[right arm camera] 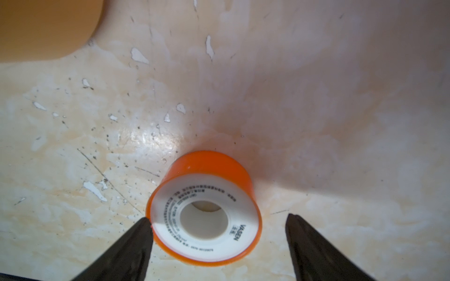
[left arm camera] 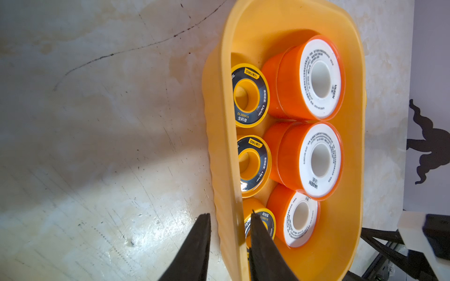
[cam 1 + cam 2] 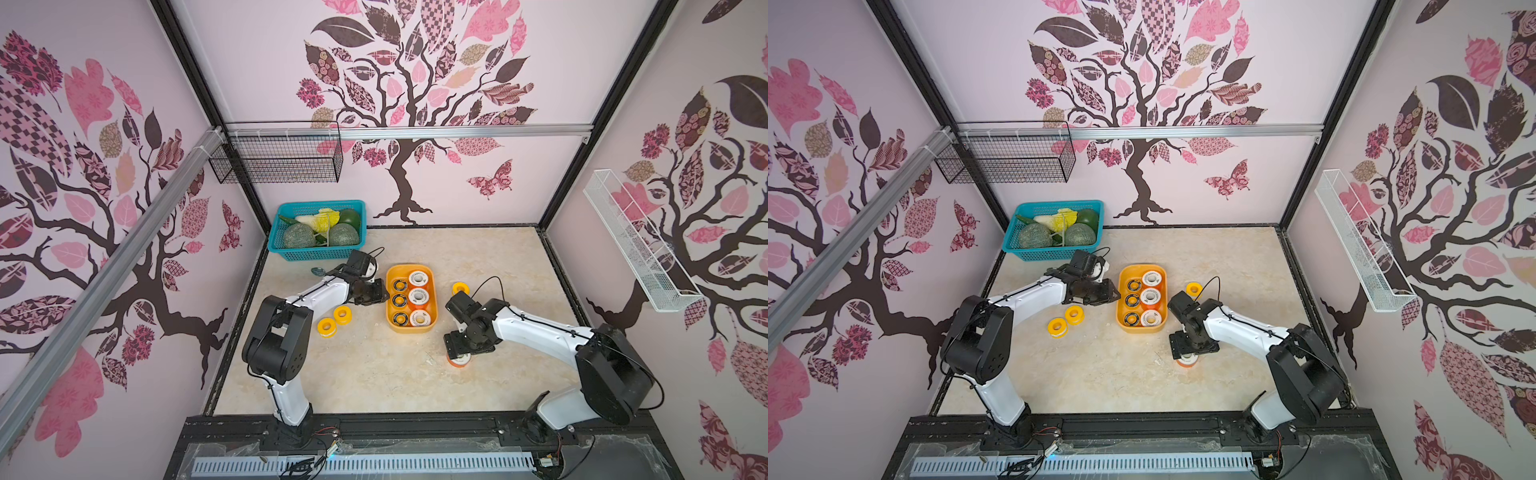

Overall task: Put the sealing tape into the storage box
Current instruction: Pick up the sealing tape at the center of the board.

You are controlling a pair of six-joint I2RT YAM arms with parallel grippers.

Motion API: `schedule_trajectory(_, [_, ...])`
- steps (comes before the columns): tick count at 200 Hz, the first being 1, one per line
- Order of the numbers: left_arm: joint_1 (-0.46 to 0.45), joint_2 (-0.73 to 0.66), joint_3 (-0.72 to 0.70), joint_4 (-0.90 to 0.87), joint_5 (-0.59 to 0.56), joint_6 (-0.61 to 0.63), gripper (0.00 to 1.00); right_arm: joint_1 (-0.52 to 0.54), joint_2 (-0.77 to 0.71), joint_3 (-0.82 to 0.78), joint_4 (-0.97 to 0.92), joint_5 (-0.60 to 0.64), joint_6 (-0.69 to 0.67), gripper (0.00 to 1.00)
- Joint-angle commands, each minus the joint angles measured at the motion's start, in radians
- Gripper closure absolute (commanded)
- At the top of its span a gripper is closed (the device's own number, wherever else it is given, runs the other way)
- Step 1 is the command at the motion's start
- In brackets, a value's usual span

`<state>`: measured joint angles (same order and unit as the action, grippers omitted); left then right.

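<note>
The yellow-orange storage box (image 3: pixel 411 330) (image 3: pixel 1141 329) stands mid-table. It holds three black-faced sealing tape spools (image 2: pixel 249 95) and orange-rimmed white-faced ones (image 2: pixel 319 77). My left gripper (image 2: pixel 230 215) (image 3: pixel 384 296) straddles the box's left wall (image 2: pixel 227 121). One finger is outside and one inside, narrowly open, with a gap showing at the outer finger. My right gripper (image 1: pixel 218 217) (image 3: pixel 458 355) points down and is open around an orange spool (image 1: pixel 204 214) (image 3: pixel 459 360) on the table. One fingertip (image 1: pixel 143 226) touches its rim and the other stands apart. Two plain yellow spools (image 3: pixel 334 321) lie left of the box.
Another yellow spool (image 3: pixel 459 288) lies right of the box, behind the right arm. A teal basket (image 3: pixel 318 251) of vegetables sits at the back left. A black wire basket (image 3: pixel 278 164) and a white mesh basket (image 3: pixel 640 241) hang on the walls. The box's corner (image 1: pixel 43 29) shows in the right wrist view.
</note>
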<state>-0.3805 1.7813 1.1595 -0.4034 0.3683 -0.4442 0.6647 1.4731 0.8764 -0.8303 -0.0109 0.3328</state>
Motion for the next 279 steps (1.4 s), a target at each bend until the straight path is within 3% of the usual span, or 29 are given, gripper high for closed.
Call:
schedule_trajectory(1, [-0.005,0.021,0.026,-0.001,0.004,0.011,0.69,0.007,-0.044,0.032,-0.008,-0.013,-0.005,0.1])
schedule_trajectory(75, [-0.009,0.031,0.028,0.005,0.015,0.009,0.74,0.034,-0.005,0.017,0.023,-0.014,-0.001,0.08])
schedule_trajectory(111, [-0.012,0.041,0.034,0.005,0.019,0.004,0.87,0.044,0.014,0.019,0.031,-0.005,0.009,0.08])
schedule_trajectory(279, [-0.013,0.04,0.042,-0.006,0.024,0.007,0.87,0.054,0.071,0.022,0.025,0.08,0.035,0.21])
